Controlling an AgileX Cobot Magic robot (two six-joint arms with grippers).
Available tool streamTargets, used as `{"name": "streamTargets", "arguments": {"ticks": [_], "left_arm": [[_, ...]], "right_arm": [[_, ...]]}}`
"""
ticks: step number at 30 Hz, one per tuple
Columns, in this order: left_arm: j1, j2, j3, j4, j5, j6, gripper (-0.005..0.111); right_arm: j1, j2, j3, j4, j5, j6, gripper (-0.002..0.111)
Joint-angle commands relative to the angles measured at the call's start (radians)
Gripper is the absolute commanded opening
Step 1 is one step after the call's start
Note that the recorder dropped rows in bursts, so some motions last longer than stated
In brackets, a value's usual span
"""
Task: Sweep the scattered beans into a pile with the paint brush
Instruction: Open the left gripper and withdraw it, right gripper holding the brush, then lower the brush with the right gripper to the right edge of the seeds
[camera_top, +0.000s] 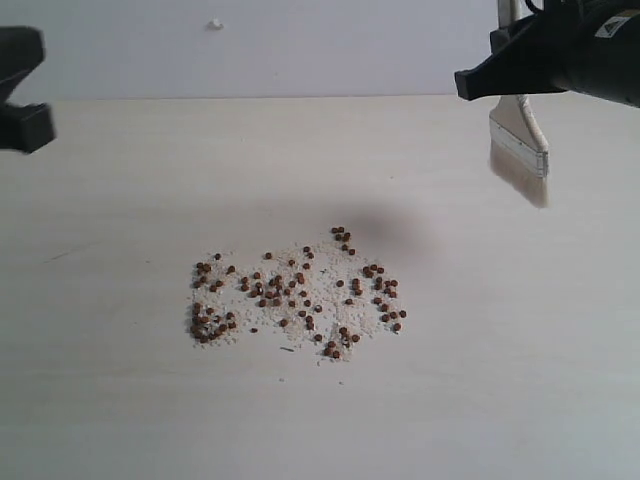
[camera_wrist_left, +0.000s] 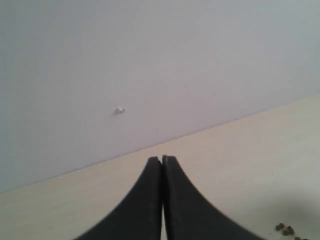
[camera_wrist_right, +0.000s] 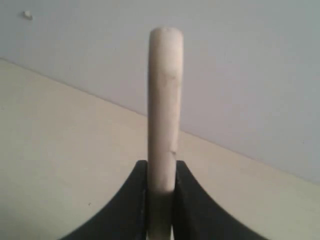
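Beans: loose patch of beans mid-bench, mixed with pale crumbs; thickest at the patch's left end, with a small knot at its far edge.
Bench: pale bench, meeting a grey wall behind.
Brush: the brush is at upper right in the exterior view, well apart from the beans, bristles down and blurred, seemingly off the bench.
Right claw: right claw pinches the brush handle, which stands edge-on between its fingers in the wrist view.
Left claw: left claw has its fingers pressed together on nothing, at the far left, away from the beans.
Speck: white speck on the wall.
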Motion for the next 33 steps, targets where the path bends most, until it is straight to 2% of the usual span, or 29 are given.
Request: {"name": "streamTargets", "arguments": {"ticks": [1,6,11,17,25,27,28,33], "left_arm": [[0.029,-0.283,0.167,-0.014,-0.036,-0.1,0.0],[0.029,-0.576,0.269,-0.014,0.059,-0.109,0.0],[0.029,-0.774,0.319,-0.014,0.217,-0.109,0.0],[0.029,-0.888,0.415,-0.014,0.222,-0.144,0.0],[0.029,-0.912,0.486,-0.012,0.271,-0.135,0.0],[0.029,-0.912,0.486,-0.012,0.369,-0.133,0.0],[0.029,-0.912,0.486,-0.012,0.398,-0.133,0.0],[0.029,-0.912,0.486,-0.012,0.398,-0.133,0.0]], "right_arm": [[-0.007,0.0,-0.005,-0.011,-0.007,-0.035,0.0],[-0.007,0.0,-0.005,-0.011,-0.014,-0.031,0.0],[-0.007,0.0,-0.005,-0.011,-0.004,-0.009,0.0],[-0.007,0.0,-0.005,-0.011,0.033,-0.009,0.0],[-0.005,0.0,-0.005,-0.011,0.06,-0.009,0.0],[0.018,0.0,0.024,-0.011,0.019,-0.009,0.0],[0.069,0.0,0.063,-0.011,-0.078,-0.002,0.0],[0.234,0.012,0.221,0.03,-0.471,-0.01,0.0]]}}
